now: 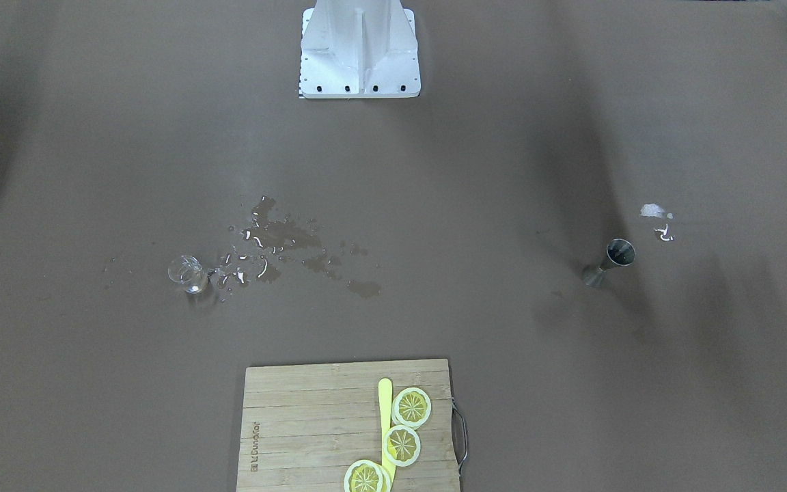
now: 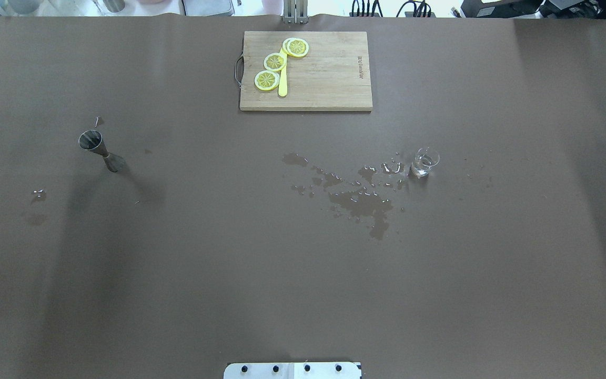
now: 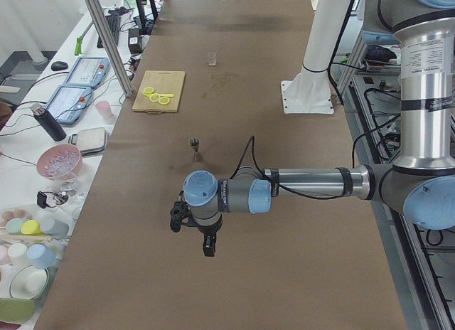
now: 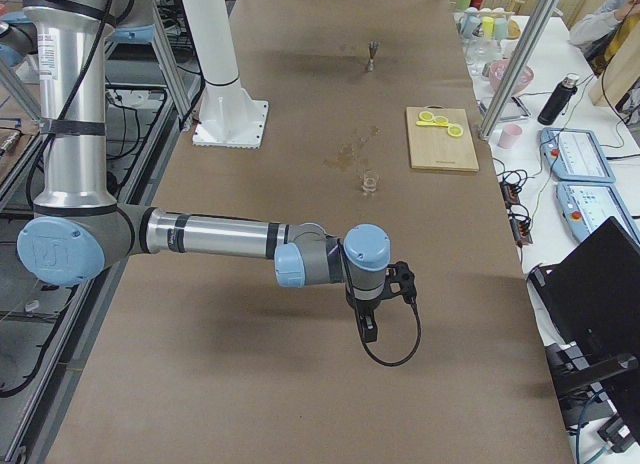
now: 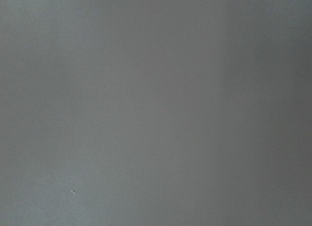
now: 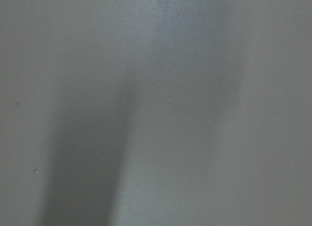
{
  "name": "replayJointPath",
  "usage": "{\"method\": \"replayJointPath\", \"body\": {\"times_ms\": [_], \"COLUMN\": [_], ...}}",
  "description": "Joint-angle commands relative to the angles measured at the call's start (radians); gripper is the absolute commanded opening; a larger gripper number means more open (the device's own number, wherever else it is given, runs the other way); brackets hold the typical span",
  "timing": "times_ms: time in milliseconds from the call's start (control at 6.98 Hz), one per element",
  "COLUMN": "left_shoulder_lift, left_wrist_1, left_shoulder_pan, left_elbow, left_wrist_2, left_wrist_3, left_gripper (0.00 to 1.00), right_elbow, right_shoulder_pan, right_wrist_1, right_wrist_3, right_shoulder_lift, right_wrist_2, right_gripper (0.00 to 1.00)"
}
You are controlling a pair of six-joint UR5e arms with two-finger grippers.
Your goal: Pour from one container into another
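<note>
A steel jigger stands upright on the brown table at the robot's left; it also shows in the front view. At the robot's right stands a small clear glass beaker, upright, seen again from the front. My left gripper hangs above bare table, well short of the jigger. My right gripper hangs above bare table, nearer than the beaker. Both show only in the side views, so I cannot tell if they are open or shut. Both wrist views show only bare table.
A puddle of spilled liquid spreads beside the beaker toward the table's middle. A wooden cutting board with lemon slices and a yellow knife lies at the far edge. Smaller wet spots lie near the jigger. The robot's white base stands midway along the near edge.
</note>
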Motion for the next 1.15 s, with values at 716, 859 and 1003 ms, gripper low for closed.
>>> {"method": "replayJointPath", "body": {"times_ms": [716,859,1003], "left_shoulder_lift": [-0.006,-0.006,-0.006], "left_wrist_1": [0.0,0.0,0.0], "left_shoulder_pan": [0.001,0.001,0.001], "left_elbow": [0.003,0.003,0.003], "left_wrist_2": [0.0,0.0,0.0], "left_wrist_3": [-0.002,-0.002,-0.002], "left_gripper": [0.99,0.99,0.99], "right_elbow": [-0.018,-0.016,0.001], "right_shoulder_pan": [-0.053,-0.053,-0.053], "right_wrist_1": [-0.012,-0.008,-0.005], "right_wrist_3": [-0.005,-0.006,-0.006], "right_shoulder_lift": [0.011,0.014,0.025], "right_wrist_2": [0.017,0.015,0.014], "right_gripper": [1.0,1.0,1.0]}}
